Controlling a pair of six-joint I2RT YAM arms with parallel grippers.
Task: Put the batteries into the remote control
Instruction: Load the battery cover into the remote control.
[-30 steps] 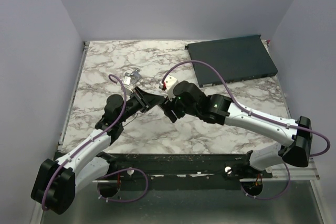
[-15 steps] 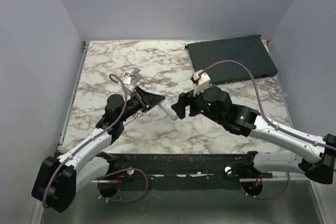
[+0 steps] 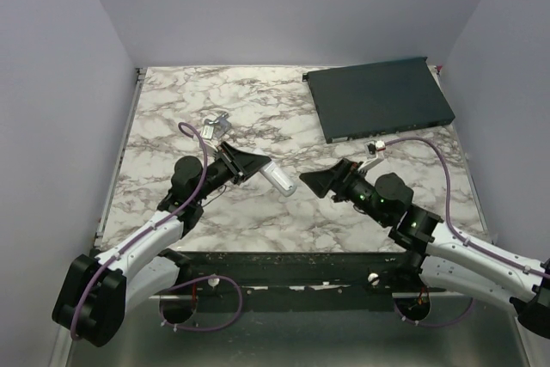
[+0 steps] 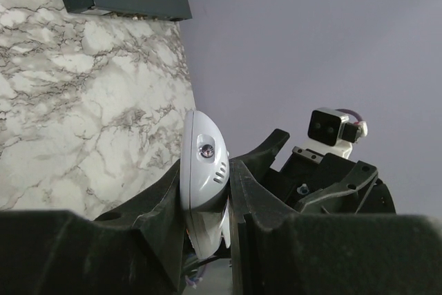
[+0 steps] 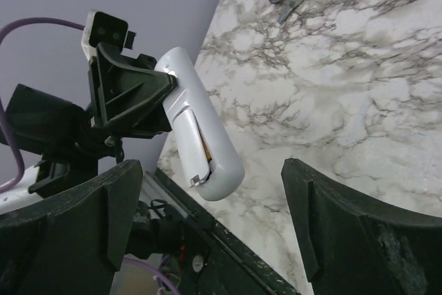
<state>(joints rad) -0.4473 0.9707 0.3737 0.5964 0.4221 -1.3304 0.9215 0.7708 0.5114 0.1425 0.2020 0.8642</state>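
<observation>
One remote control point(image 3: 279, 180) sits clamped in left gripper point(image 3: 254, 166); right gripper point(image 3: 314, 183) gapes empty.

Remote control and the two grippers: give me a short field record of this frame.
remote control: white, raised above the table, one end clamped, free end toward the right arm
left gripper: shut on the remote control
right gripper: open, empty, apart from the remote control, facing its free end
table: marble top; dark flat box at far right; small pale piece beyond the left gripper
</observation>
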